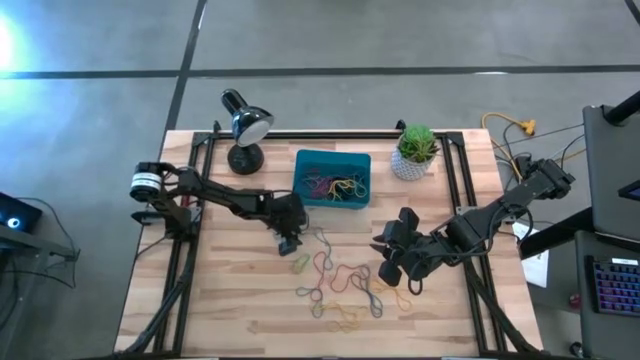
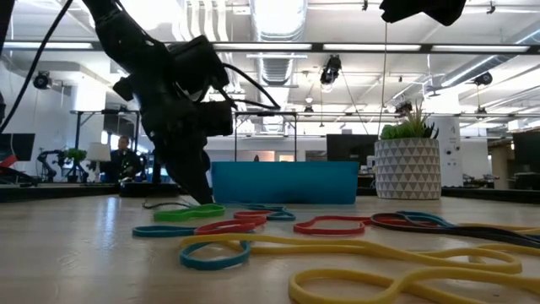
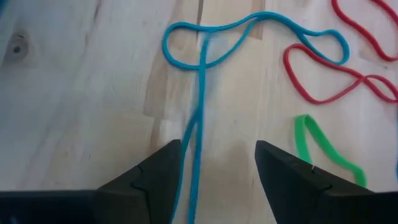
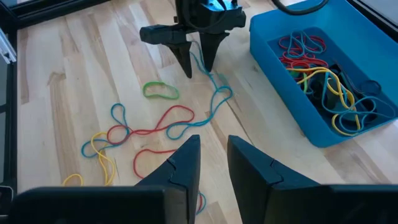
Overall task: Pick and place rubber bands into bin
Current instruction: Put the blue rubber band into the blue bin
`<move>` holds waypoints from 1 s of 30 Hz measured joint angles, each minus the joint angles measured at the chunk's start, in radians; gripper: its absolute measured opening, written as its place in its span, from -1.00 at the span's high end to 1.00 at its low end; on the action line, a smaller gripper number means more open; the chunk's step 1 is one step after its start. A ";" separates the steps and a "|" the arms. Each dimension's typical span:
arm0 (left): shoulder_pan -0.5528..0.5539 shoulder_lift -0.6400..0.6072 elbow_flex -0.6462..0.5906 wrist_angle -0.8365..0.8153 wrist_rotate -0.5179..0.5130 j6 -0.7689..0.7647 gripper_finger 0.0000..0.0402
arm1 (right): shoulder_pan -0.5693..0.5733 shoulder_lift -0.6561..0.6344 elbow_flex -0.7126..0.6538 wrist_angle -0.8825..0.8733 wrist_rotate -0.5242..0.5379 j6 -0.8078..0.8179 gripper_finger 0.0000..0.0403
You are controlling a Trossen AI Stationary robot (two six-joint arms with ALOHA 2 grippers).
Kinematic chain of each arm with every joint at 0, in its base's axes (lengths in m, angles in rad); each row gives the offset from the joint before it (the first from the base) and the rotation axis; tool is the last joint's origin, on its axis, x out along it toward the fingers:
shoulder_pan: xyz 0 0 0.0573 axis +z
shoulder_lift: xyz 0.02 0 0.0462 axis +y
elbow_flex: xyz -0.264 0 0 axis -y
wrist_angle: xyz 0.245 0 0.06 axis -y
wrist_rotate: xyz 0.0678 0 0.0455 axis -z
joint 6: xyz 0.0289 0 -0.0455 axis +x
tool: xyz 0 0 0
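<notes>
Many thin coloured rubber bands [image 1: 340, 285] lie loose on the wooden table, and more lie inside the teal bin [image 1: 300, 160], seen also in the right wrist view as the bin [image 4: 280, 93]. My left gripper [image 3: 217, 149] is open and points down at the table just in front of the bin. Its fingers stand either side of a strand of a long blue band [image 3: 249, 22], whose loops lie flat on the wood. A green band [image 3: 317, 146] and a red one [image 3: 323, 81] lie beside it. My right gripper [image 4: 214, 162] hovers, slightly open, above the table's right half. My left gripper comes from above, pointing down, with the blue band's strand [image 3: 198, 124] running between its fingers, close to the inner side of one finger [image 3: 165, 168]. Whether that finger touches the strand, I cannot tell.
A black desk lamp [image 1: 245, 125] stands left of the bin and a white plant pot [image 1: 415, 155] right of it, both at the far edge. Black frame rails run along the table's sides. Cables [image 1: 510, 130] lie off the far right corner.
</notes>
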 joint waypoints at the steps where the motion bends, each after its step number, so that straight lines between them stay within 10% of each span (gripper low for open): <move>1: -0.001 -0.004 0.002 -0.003 -0.006 0.006 0.06 | 0.000 0.000 0.000 0.000 0.000 0.000 0.65; 30: -0.042 0.023 -0.003 -0.002 -0.028 0.076 1.00 | -0.001 0.000 0.000 -0.001 0.000 -0.008 0.66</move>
